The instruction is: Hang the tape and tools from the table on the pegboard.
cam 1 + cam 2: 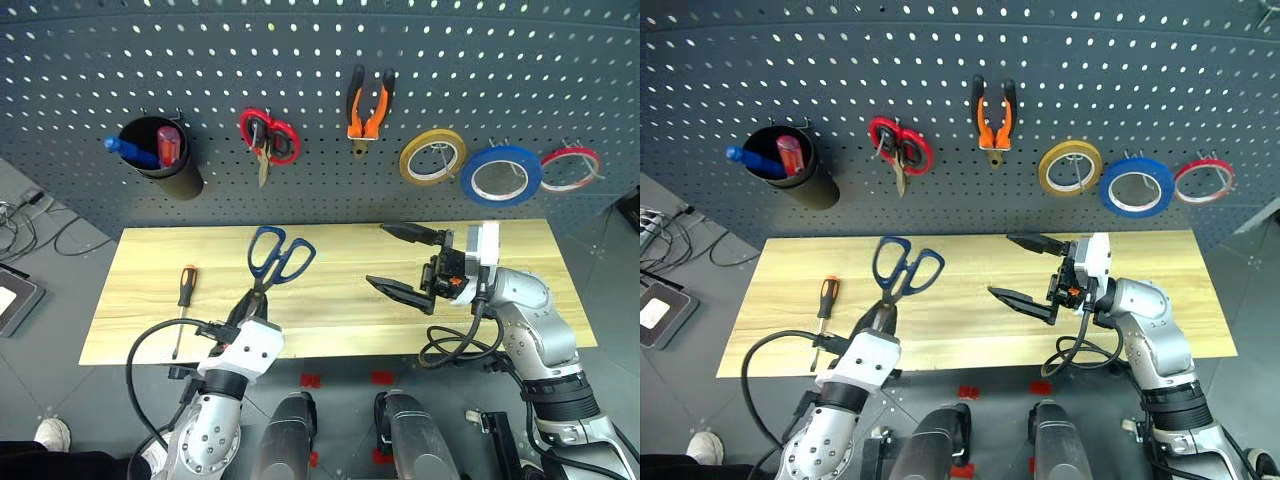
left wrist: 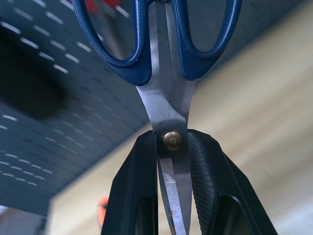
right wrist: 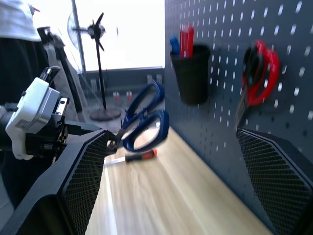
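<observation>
My left gripper (image 1: 250,300) is shut on the blades of the blue-handled scissors (image 1: 280,255), near their pivot (image 2: 172,139). It holds them above the table (image 1: 130,300) with the handles toward the pegboard (image 1: 300,60). To the right, my right gripper (image 1: 378,255) stands open over the table, pointing left, with nothing between its fingers. In the right wrist view the scissors (image 3: 144,120) hang ahead of those open fingers. The orange-and-black screwdriver (image 1: 184,290) lies on the table's left part. The orange-handled pliers (image 1: 369,105) and the blue tape (image 1: 501,174) hang on the pegboard.
On the pegboard are also a black cup (image 1: 160,155) holding blue and red pens, red-handled scissors (image 1: 268,135), a yellow roll (image 1: 432,156) and a thin red roll (image 1: 570,167). Cables (image 1: 30,225) lie on the floor at the left.
</observation>
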Robot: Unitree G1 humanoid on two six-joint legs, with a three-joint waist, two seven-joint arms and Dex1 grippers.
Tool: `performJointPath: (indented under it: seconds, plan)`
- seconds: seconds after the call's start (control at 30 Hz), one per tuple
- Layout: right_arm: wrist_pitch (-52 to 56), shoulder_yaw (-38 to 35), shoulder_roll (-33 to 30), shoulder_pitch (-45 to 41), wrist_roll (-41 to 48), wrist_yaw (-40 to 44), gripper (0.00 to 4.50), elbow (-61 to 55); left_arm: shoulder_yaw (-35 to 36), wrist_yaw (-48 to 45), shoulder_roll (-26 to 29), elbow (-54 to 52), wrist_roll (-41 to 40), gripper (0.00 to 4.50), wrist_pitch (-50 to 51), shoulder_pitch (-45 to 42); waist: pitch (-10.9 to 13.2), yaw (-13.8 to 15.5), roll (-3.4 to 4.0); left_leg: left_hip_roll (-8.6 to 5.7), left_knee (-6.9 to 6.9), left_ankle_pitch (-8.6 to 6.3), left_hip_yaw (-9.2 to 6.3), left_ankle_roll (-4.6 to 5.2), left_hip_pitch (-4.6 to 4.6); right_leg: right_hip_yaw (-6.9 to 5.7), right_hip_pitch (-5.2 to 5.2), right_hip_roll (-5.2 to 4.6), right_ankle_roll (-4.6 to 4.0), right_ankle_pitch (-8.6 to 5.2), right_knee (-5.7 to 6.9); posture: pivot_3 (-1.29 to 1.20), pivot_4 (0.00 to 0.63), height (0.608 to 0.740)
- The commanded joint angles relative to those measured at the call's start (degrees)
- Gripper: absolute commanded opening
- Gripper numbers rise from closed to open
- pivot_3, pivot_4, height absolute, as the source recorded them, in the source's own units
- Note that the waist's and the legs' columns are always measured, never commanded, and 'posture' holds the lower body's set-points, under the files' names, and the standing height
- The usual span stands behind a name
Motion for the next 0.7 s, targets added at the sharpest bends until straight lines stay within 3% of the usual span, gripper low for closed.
performJointPath:
  seconds: [0.03,0.7]
  plan:
    - [-1.22,-1.22,1.25,-1.36,0.88,-0.67,4.5,-1.3,3.13,1.13,-1.27,-0.25,2.39,0.56,-3.97,-1.87,-0.53,0.06,-0.03,0.0,0.01,0.0,0.0,0.0,0.0,-0.01,0.01,0.01,0.0,0.0,0.0,-0.07,0.174,0.74]
    - [-6.51,-0.35,5.07,-5.97,-4.36,-1.88,4.5,4.95,7.31,-7.14,-10.44,14.24,-3.14,0.56,0.65,-24.34,-3.07,0.18,-0.14,-0.04,0.21,0.06,0.08,-0.06,0.07,0.06,0.05,0.09,0.0,0.0,0.23,-0.08,0.172,0.74]
